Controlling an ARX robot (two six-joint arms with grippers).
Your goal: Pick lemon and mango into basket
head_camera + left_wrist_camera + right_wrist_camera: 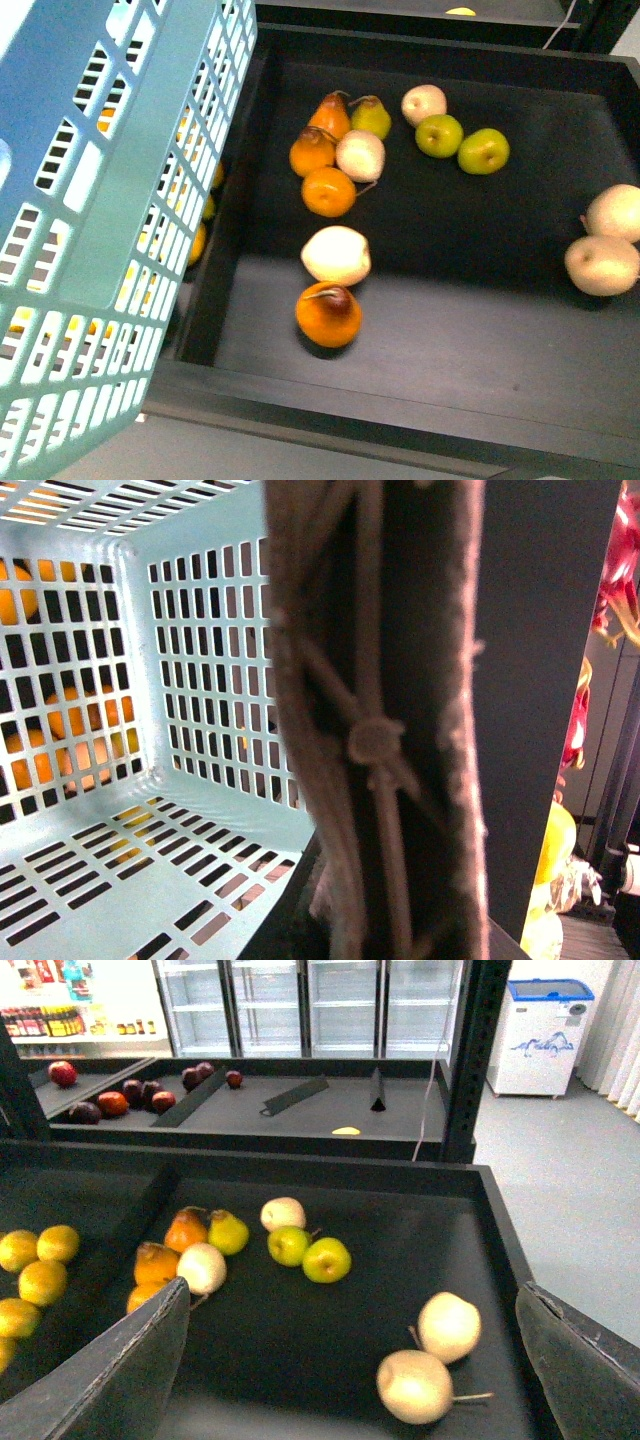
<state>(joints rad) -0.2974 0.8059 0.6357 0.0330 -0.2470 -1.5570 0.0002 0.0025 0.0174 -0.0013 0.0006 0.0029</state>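
Note:
The light teal basket (pixel 110 230) hangs tilted at the left of the front view, over the left compartment. My left gripper (pixel 350 920) is shut on its brownish handle (pixel 375 742), and the slotted inside of the basket (pixel 200 630) holds no fruit. Several round yellow fruits, lemons by their look (pixel 42 1282), lie in that left compartment. Orange-yellow fruit (pixel 75 730) shows through the basket's slots; I cannot tell whether any is the mango. My right gripper (pixel 350 1300) hangs open above the black tray, and its fingers (pixel 120 1370) hold nothing.
The black tray (pixel 450 330) holds orange pears (pixel 328 190), a cream apple (pixel 336 255), green apples (pixel 483 150) and two pale apples (pixel 602 265) at the right. A raised divider (pixel 235 200) separates it from the left compartment. A black post (pixel 470 1060) and a further shelf with dark red fruit (pixel 120 1100) stand behind.

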